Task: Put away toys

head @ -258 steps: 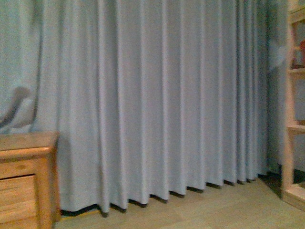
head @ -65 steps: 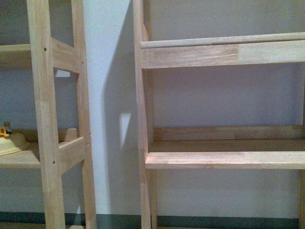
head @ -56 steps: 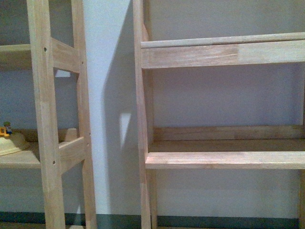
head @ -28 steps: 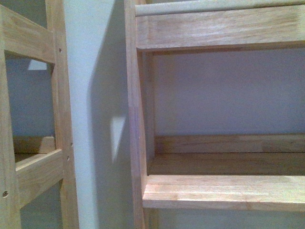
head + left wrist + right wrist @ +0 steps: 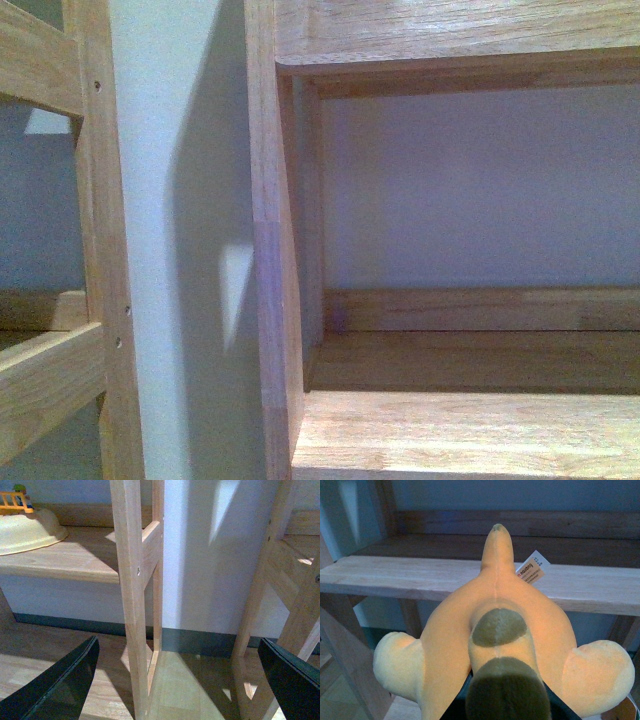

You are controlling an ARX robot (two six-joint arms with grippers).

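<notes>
An orange-yellow plush toy (image 5: 470, 645) with dark olive patches and a white tag fills the right wrist view. My right gripper (image 5: 505, 707) is shut on the plush toy, holding it in the air just in front of a wooden shelf board (image 5: 395, 575). Most of its fingers are hidden under the plush. In the left wrist view my left gripper (image 5: 182, 680) is open and empty, its dark fingers (image 5: 65, 685) spread wide above the wooden floor near a shelf post (image 5: 131, 580). Neither arm shows in the front view.
The front view shows a wooden shelf unit (image 5: 460, 430) close up with a bare board, a second unit (image 5: 60, 370) to its left, and pale wall between. A cream bowl (image 5: 27, 527) with a small orange toy sits on the left unit's shelf.
The front view has closed in on the right shelf unit: its lower board now sits larger and lower in the picture, and the left unit has slid further out of view.
</notes>
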